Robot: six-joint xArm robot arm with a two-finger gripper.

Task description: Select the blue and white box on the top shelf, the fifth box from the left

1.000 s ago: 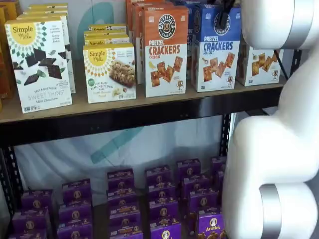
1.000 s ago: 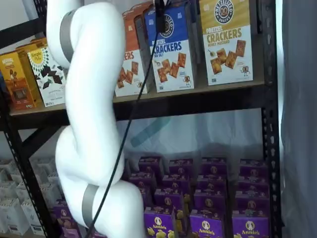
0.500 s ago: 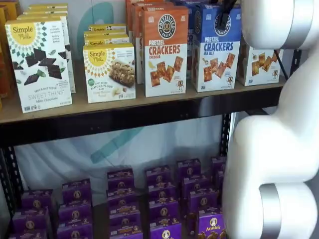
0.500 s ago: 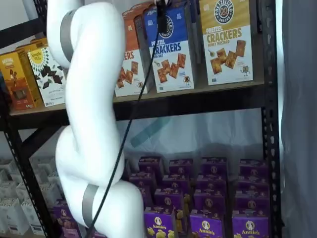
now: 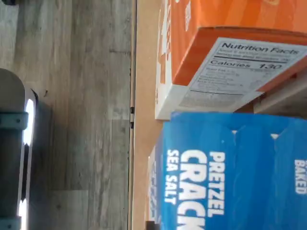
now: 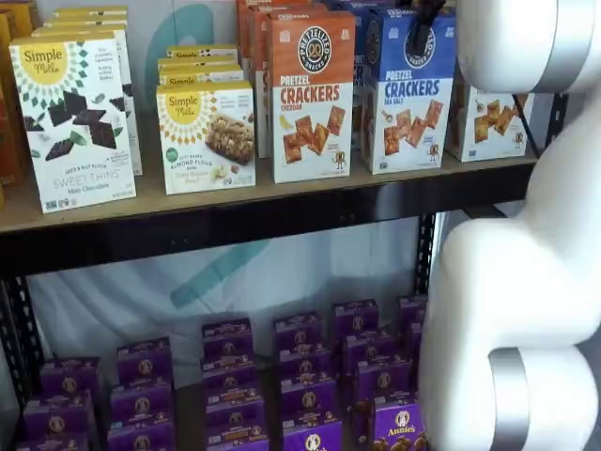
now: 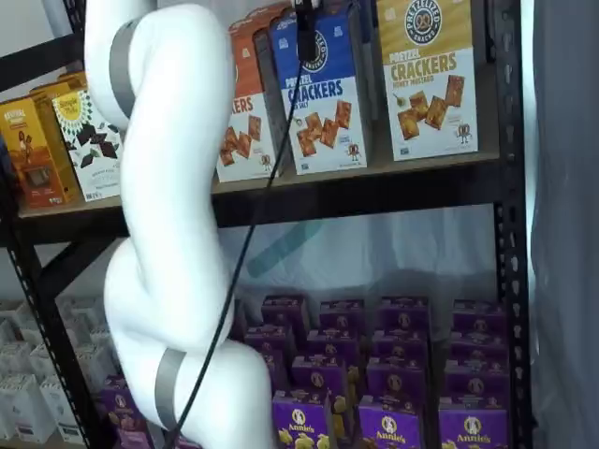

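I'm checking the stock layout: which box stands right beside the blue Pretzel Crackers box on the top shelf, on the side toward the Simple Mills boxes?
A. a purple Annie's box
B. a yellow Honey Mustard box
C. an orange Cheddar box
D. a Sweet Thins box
C: in both shelf views the orange Cheddar box stands next to the blue box on the top shelf, toward the Simple Mills boxes.

Blue and white box (image 6: 407, 103) on top shelf (image 6: 235, 202), between two cartons
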